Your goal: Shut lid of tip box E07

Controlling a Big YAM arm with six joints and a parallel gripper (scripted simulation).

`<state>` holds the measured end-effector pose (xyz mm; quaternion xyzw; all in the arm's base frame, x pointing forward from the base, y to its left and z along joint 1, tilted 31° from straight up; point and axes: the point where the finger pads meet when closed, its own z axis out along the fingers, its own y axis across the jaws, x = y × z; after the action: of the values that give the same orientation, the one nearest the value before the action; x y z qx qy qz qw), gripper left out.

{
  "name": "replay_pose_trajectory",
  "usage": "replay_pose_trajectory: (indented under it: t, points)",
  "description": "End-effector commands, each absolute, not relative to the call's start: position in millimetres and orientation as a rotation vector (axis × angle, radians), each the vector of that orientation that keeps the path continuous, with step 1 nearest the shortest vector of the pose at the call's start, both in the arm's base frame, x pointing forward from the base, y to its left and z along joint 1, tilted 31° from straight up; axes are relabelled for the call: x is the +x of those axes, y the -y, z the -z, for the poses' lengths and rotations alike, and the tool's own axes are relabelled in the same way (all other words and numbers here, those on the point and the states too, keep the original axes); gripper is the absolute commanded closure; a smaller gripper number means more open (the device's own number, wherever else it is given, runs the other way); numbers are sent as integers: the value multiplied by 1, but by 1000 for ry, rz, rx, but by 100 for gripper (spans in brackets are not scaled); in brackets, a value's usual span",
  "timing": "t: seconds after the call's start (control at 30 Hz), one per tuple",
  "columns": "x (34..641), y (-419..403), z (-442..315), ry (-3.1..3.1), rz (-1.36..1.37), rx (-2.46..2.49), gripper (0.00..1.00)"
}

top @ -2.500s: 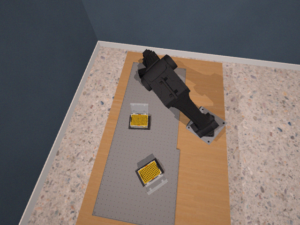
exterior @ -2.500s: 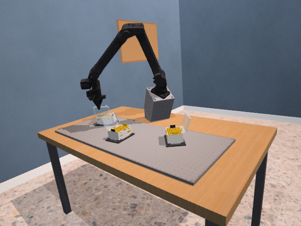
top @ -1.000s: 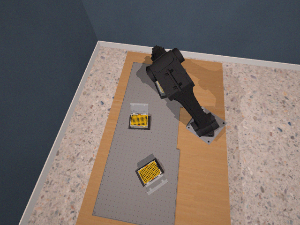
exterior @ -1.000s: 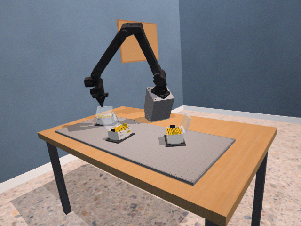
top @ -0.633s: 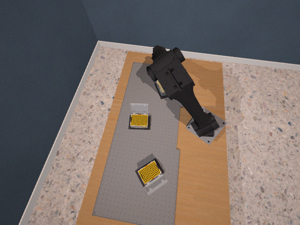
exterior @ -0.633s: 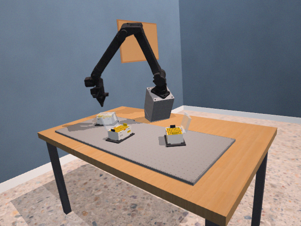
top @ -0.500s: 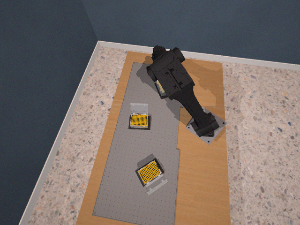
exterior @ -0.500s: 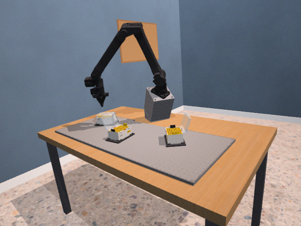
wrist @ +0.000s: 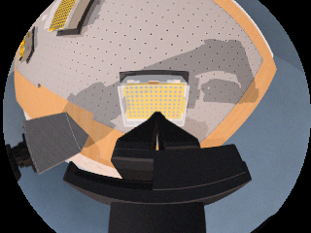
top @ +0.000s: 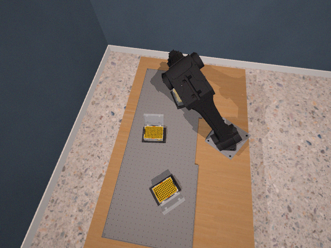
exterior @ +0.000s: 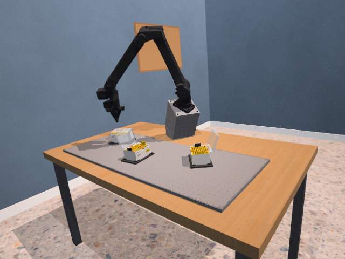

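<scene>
Three white tip boxes with yellow tip racks stand on dark holder plates on the grey perforated plate. My gripper (exterior: 116, 118) is shut and empty, pointing down, hovering well above the far box (exterior: 120, 136). In the wrist view my fingertips (wrist: 155, 134) sit just below that box (wrist: 155, 101), whose yellow rack shows. In the overhead view my arm hides most of this box (top: 176, 97). The middle box (top: 152, 132) has its clear lid (top: 153, 119) open. The near box (top: 164, 189) has its lid (top: 174, 204) open too. I cannot read any sticker, and I cannot tell how the far box's lid stands.
My arm's grey base block (exterior: 181, 120) stands on the wooden table behind the plate. The arm's elbow arches high over the table. An orange panel hangs on the wall behind. The table's far edge lies just beyond the far box.
</scene>
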<state>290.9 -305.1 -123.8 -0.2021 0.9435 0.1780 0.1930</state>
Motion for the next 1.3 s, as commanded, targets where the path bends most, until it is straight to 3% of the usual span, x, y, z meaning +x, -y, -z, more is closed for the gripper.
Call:
replay_pose_trajectory:
  t: [0.0,1.0,1.27]
  points:
    - [286,294,129,-2650,-542,-571,100]
    - [286,294,129,-2650,-542,-571,100]
    - [285,322,99,-2644,-468,-570,100]
